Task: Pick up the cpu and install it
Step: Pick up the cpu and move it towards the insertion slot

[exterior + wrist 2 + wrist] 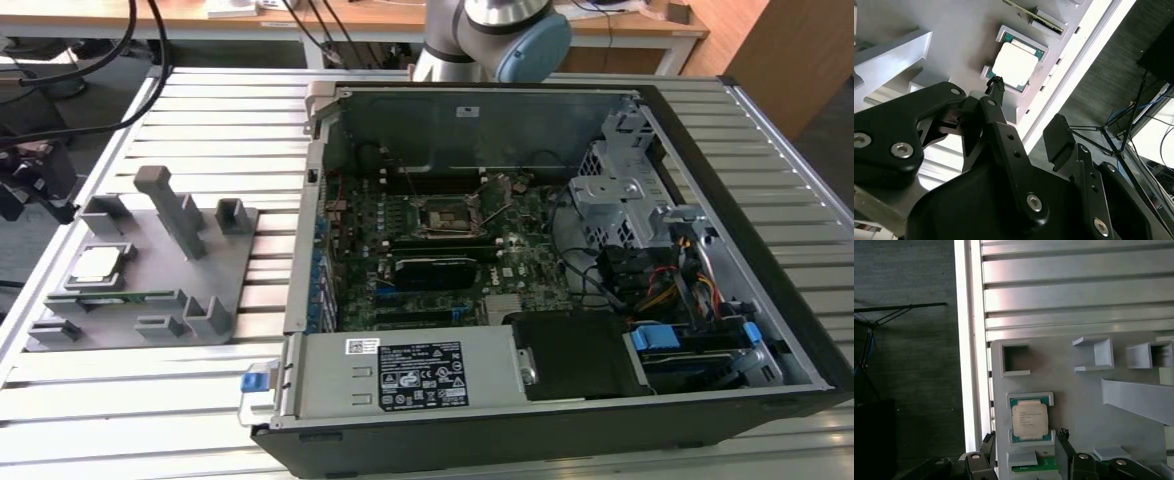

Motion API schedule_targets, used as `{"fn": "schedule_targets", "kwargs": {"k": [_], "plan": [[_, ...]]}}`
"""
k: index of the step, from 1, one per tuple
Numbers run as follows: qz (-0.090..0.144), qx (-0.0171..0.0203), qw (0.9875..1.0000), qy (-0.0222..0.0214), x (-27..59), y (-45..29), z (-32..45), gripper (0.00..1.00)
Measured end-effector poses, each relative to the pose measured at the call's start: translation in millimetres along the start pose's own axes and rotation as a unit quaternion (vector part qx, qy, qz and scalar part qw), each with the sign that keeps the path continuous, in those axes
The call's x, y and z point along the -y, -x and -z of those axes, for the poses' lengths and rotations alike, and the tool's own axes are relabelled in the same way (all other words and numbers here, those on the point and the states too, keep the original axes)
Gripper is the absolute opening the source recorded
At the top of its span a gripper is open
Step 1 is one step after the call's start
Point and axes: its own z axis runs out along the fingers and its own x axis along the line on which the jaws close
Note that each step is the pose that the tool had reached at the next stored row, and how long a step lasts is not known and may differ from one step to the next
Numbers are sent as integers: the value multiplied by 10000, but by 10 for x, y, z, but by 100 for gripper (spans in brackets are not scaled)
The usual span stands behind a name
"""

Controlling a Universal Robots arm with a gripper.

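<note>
The cpu (99, 264) is seen lying flat, silver top up, in a framed recess of the grey holder plate (160, 277). This plate is set on the slatted metal table (200, 120), to the exterior view's left of the open computer case (534, 440). In the second wrist view the gripper (1026, 104) is shown released, its black fingers (999, 115) spread apart with nothing held between them. In the first wrist view the cpu is framed between the two fingertips and is touched by neither. A green memory stick (1029, 469) is lodged in the slot just beside the cpu. The motherboard socket (441, 215) is found inside the case, well apart from the cpu.
</note>
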Motion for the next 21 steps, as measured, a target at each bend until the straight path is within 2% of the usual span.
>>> {"fn": "schedule_targets", "kwargs": {"k": [5, 10, 21], "plan": [[6, 0, 10000, 2, 3, 1, -59, 59], [191, -8, 9998, 0, 5, 2, -98, 59], [193, -8, 9998, 1, 11, 4, -258, 59]]}}
